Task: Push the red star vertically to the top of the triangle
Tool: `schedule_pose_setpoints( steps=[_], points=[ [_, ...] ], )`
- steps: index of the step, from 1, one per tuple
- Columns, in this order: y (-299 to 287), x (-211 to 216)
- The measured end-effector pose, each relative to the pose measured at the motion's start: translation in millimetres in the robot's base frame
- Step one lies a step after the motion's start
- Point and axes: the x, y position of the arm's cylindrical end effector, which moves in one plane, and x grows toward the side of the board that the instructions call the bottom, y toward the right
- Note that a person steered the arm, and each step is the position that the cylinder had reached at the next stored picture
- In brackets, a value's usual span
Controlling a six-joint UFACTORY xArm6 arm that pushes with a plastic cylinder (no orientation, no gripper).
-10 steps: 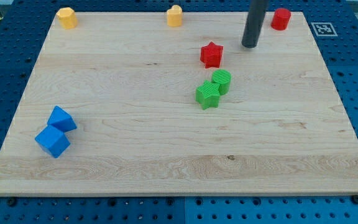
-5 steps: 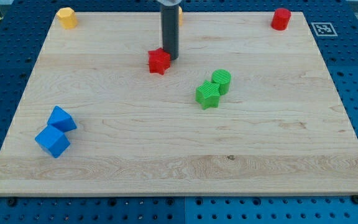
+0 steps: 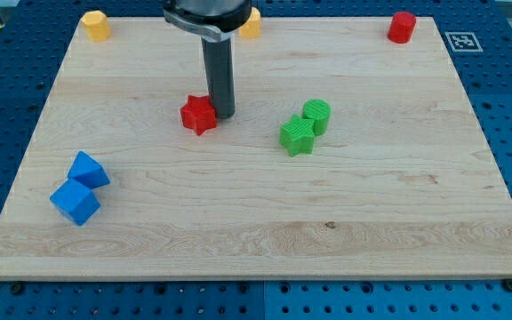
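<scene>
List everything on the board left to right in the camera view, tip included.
blue cube → blue triangle → yellow block → red star → my tip, touching the star's right side → yellow block at top centre → green star → green cylinder → red cylinder

Red star (image 3: 199,115), green star (image 3: 297,135), blue triangle (image 3: 88,169).

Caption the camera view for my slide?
My tip presses the red star's right side, up-right of the blue triangle.
</scene>
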Motion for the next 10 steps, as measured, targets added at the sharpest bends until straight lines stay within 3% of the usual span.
schedule_pose_setpoints(
  steps=[5, 10],
  points=[
    [-2.5, 16.0],
    [-75.3, 3.7]
  ],
)
